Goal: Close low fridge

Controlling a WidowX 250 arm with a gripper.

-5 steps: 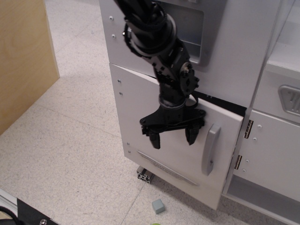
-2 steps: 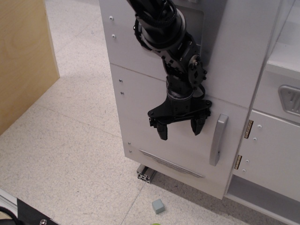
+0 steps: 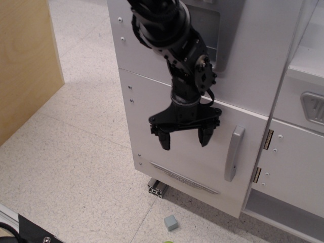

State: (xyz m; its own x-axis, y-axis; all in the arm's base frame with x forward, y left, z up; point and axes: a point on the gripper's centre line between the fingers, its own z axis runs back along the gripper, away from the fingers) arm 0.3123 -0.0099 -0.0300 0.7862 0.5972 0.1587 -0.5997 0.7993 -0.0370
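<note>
The low fridge door [image 3: 152,121] is a large flat white panel with a curved grey vertical handle [image 3: 232,152] at its right side and a thin grey strip [image 3: 185,178] near the bottom. The door sits very slightly ajar at its right side, with no dark gap along its top edge. My black gripper [image 3: 185,138] hangs in front of the door's middle, left of the handle, fingers pointing down. It is open and holds nothing. I cannot tell whether the fingers touch the door.
Above is a white panel with a recessed grey dispenser [image 3: 210,35]. Metal hinges [image 3: 267,139] sit at the right beside another white cabinet. A wooden panel [image 3: 25,61] stands at left. A small grey block [image 3: 171,222] and an aluminium foot [image 3: 157,188] are on the speckled floor.
The door has swung from ajar, with a dark gap at its top right, to nearly closed. My gripper pushed in with it, then drew back slightly left.
</note>
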